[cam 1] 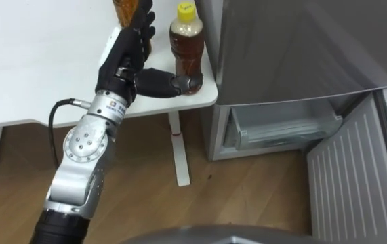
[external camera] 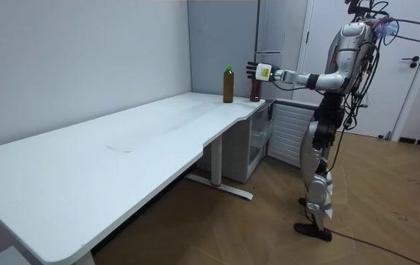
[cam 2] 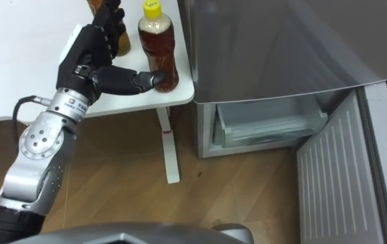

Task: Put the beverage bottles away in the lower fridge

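A long white table (external camera: 84, 169) stands on a wooden floor (external camera: 254, 235).

My left hand (cam 1: 122, 57) covers most of the far bottle (cam 1: 124, 8); its top is cut off by the eye views' upper edge. Thumb tip hides part of the near bottle (cam 1: 188, 47) low down; touching or not, can't tell. Fridge (cam 1: 301, 47) top & open door (cam 1: 356, 183) run out of frame. Drawer (cam 1: 281, 129) contents: can't tell.

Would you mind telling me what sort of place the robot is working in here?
Likely an office or lab room rather than a home kitchen: a long white desk, a grey fridge beside it with its lower door open, and a wood-patterned floor.
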Motion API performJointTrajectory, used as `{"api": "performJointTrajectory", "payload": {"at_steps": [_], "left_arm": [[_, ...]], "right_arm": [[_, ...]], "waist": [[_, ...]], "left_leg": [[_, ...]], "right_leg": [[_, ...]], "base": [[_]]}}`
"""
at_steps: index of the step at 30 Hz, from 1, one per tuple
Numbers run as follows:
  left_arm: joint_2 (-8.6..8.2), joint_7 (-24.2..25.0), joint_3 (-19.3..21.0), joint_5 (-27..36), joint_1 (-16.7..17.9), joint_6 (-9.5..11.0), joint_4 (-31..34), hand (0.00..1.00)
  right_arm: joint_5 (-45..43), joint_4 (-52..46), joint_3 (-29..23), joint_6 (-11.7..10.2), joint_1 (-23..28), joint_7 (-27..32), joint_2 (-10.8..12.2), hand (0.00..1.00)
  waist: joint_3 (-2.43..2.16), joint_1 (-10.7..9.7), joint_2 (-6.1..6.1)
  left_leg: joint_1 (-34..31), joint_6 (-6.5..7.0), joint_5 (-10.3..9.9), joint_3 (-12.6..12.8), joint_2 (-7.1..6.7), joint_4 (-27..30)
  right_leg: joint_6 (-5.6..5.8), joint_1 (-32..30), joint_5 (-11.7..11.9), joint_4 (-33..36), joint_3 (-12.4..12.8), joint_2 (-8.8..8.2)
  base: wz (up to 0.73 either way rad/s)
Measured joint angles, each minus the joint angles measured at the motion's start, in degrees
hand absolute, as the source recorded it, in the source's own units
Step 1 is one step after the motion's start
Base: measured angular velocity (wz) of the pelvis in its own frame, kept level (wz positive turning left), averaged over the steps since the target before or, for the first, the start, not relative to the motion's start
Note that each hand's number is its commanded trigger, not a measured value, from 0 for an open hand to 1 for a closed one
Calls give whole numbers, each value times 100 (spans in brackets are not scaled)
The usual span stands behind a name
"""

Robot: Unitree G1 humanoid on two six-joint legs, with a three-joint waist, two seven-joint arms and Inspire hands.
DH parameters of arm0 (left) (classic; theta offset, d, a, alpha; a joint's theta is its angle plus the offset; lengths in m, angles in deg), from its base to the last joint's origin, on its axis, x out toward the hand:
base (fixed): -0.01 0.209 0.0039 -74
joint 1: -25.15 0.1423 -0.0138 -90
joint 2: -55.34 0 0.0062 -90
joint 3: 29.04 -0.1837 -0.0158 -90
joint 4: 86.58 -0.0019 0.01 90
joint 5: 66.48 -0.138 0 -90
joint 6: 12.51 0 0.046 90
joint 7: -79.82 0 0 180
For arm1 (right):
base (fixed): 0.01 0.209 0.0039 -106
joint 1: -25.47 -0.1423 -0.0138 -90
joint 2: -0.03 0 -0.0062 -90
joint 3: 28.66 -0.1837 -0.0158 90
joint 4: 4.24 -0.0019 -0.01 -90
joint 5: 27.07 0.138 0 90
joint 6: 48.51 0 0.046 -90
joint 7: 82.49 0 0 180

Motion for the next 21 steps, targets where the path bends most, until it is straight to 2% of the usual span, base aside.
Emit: {"api": "performJointTrajectory", "payload": {"at_steps": [12, 18, 21], "left_arm": [[70, 30, -18, 53, -14, -61, -64, 0], [128, -6, -17, 105, -14, -93, -247, 0], [171, -91, -13, 105, -14, -98, -383, 0]], "right_arm": [[-116, -239, -3, 0, -15, -127, -5, 0], [-116, -239, -4, 1, -11, -126, -7, 0], [-118, -237, -7, -3, -17, -121, -15, 0]], "waist": [[8, -37, -36], [-13, -87, 18], [8, -169, 54]], "left_leg": [[2, 0, 0, 97, 8, -4], [7, 0, 0, 105, 15, -5], [4, 0, 0, 110, 19, -7]], "right_leg": [[-12, -39, 11, 7, 130, 14], [-18, -32, 16, 9, 127, 18], [-20, -37, 27, 12, 125, 21]], "base": [[-3], [0], [0]]}}
